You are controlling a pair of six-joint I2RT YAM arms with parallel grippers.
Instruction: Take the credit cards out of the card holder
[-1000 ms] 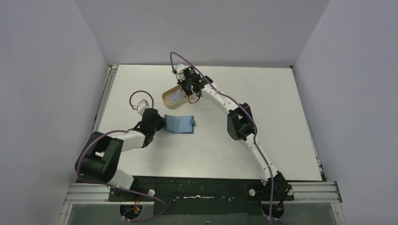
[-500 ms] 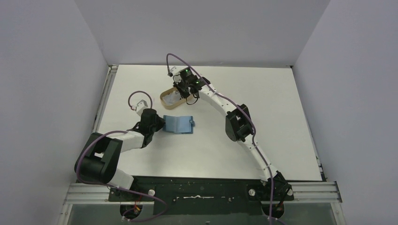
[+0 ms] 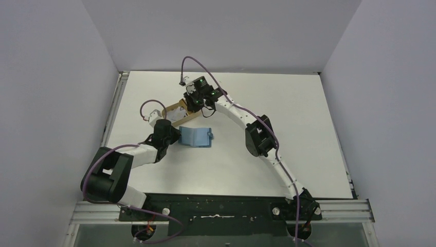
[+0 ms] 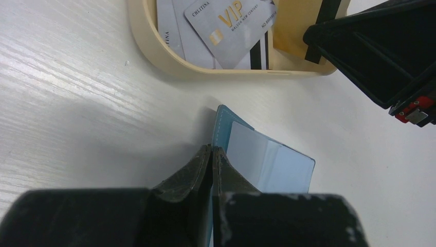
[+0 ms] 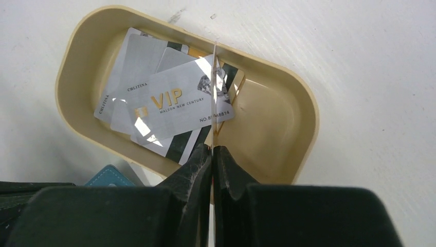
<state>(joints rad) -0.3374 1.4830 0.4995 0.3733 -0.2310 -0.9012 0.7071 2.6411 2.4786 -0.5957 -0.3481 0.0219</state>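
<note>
The teal card holder [image 3: 197, 137] lies open on the table, its light blue inner pockets [image 4: 267, 162] facing up. My left gripper [image 3: 178, 137] [image 4: 212, 149] is shut on the holder's left edge. Several whitish-grey credit cards [image 5: 164, 108] [image 4: 229, 25], one marked VIP, lie piled in the tan oval tray [image 5: 288, 149]. My right gripper [image 3: 195, 103] [image 5: 212, 148] hangs over the tray's near rim, shut on one thin card [image 5: 213, 92] that I see edge-on, standing upright above the pile. A corner of the card holder [image 5: 108, 176] shows below the tray.
The tray [image 3: 172, 116] [image 4: 154, 46] sits just behind the card holder, close to my left wrist. The right arm's black gripper body [image 4: 380, 51] looms at the upper right of the left wrist view. Grey walls enclose the white table on three sides.
The right gripper has moved left and slightly nearer, and the tan tray has slid left with it toward my left wrist. The left gripper and card holder have stayed put.
</note>
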